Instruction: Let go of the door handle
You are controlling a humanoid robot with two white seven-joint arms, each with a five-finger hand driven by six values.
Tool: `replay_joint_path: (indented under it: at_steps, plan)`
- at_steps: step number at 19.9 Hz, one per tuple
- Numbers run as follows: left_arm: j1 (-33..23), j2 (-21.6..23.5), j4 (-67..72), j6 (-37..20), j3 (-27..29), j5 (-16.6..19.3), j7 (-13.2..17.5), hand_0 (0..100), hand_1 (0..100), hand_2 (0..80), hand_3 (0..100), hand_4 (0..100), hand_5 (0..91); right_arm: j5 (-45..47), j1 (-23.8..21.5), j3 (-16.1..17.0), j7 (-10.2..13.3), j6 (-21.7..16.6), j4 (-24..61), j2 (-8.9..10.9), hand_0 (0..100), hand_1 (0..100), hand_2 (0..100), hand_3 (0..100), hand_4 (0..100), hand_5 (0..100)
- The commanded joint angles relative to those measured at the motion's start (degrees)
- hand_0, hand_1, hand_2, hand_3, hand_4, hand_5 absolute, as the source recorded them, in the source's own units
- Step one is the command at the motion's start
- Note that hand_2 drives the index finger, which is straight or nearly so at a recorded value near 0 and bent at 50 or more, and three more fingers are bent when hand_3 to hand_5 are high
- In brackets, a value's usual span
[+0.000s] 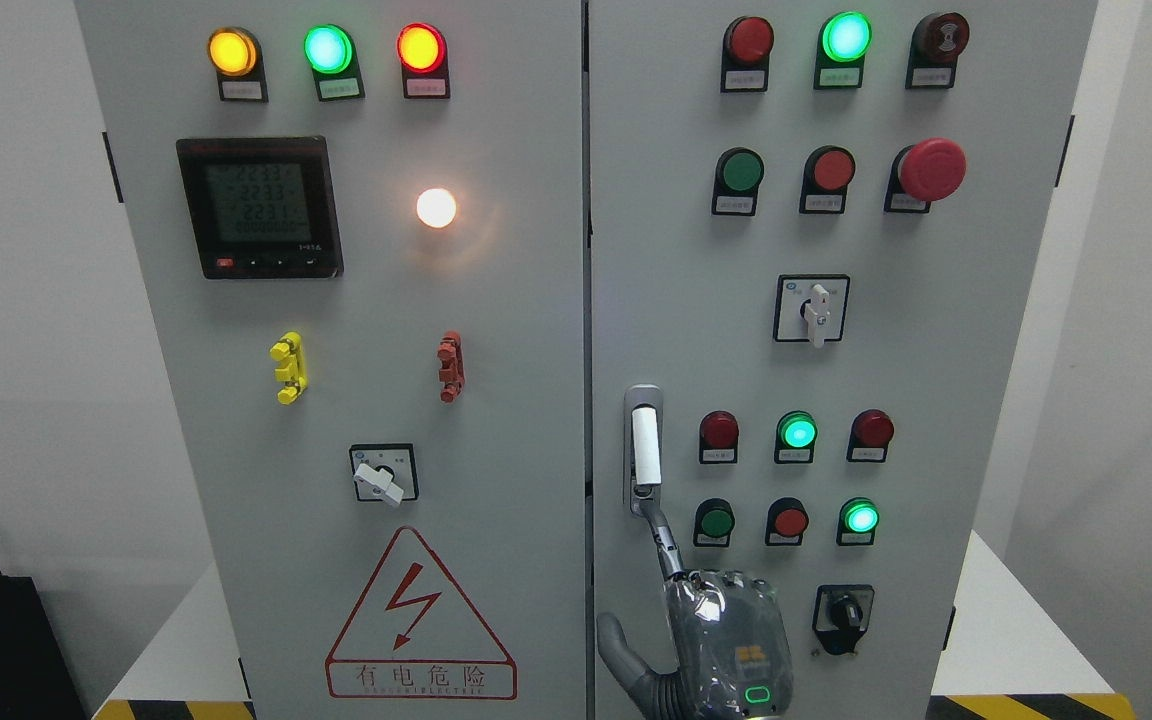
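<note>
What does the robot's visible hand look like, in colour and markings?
Only the right hand shows. It is grey, and its back is wrapped in clear, glossy plastic film. Under the film sit a small orange marking and a green lit rounded outline.

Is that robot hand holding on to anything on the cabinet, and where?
The hand has one finger reaching the lower end of the door handle. Whether it grips it cannot be told.
</note>
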State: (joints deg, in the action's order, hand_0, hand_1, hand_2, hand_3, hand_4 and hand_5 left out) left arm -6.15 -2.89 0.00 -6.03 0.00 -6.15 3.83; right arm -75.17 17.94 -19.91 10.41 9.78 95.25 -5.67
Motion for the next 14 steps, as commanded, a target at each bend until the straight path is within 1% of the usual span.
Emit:
replay_joint_path:
  at_steps: [1,10,12,13,14]
  plan:
    - [0.00,-0.01,1.14,-0.03,-0.79,0.00,0.04,12,39,0.0,0,0,0.0,0.02,-0.28,-0.22,0.13,-0.11,0.37,-0.04,33,38,4,100,100,100]
    - [0.00,-0.01,1.14,-0.03,-0.79,0.00,0.04,12,39,0.0,0,0,0.0,0.11,-0.45,-0.48,0.40,-0.28,1.95,-0.04,33,38,4,100,100,100]
    - [0.00,0.07,1.14,-0.03,-0.79,0.00,0.04,12,39,0.0,0,0,0.0,0.11,-0.54,-0.39,1.53,-0.46,2.13,-0.04,33,38,4,100,100,100]
    - [0.00,-0.01,1.14,-0.03,-0.79,0.00,0.04,12,39,0.0,0,0,0.0,0.11,-0.54,-0.31,2.85,-0.98,2.13,-0.04,33,38,5,100,100,100]
    - [0.00,-0.01,1.14,-0.03,-0.79,0.00,0.04,12,39,0.0,0,0,0.0,0.11,-0.63,-0.13,3.90,-1.51,2.13,-0.04,34,38,10,100,100,100]
